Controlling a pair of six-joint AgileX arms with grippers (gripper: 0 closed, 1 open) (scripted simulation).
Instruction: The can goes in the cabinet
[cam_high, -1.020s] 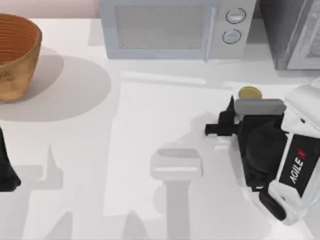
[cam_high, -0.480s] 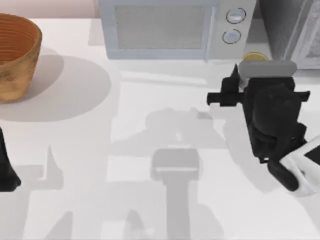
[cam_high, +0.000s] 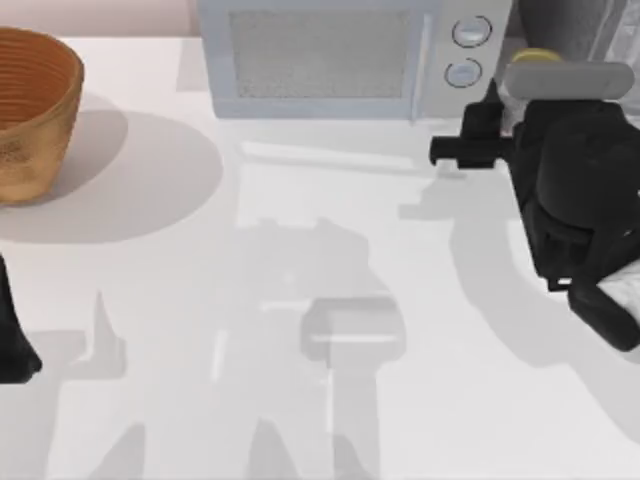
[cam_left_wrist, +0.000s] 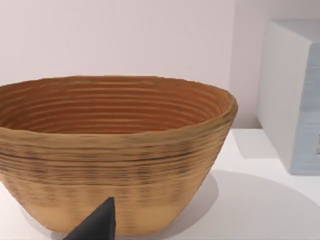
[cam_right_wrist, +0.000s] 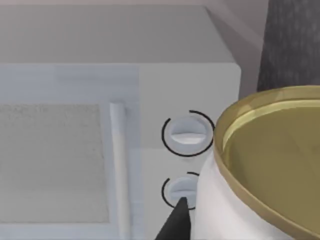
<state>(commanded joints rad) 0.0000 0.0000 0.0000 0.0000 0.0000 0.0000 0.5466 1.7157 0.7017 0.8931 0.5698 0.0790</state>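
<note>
Can (cam_high: 534, 58): small cylinder, dull gold top, white side; at the tabletop's (cam_high: 300, 220) far right, just in front of the cabinet (cam_high: 570, 20) and beside the microwave's (cam_high: 340, 60) dial end. In the right wrist view the can (cam_right_wrist: 270, 165) stands close against a dark fingertip (cam_right_wrist: 176, 222).

Right tool (cam_high: 545, 70): pinching the can, which sits at its forward end under the grey wrist bar.

Right arm: black, reaching from the right edge toward the back of the tabletop, wrist near the microwave's corner.

Left tool (cam_high: 15, 340): parked at the tabletop's left edge, near the woven basket (cam_high: 30, 110); cannot tell how its fingers stand.

Writing: none legible; the microwave carries two round dials (cam_right_wrist: 185, 134).
</note>
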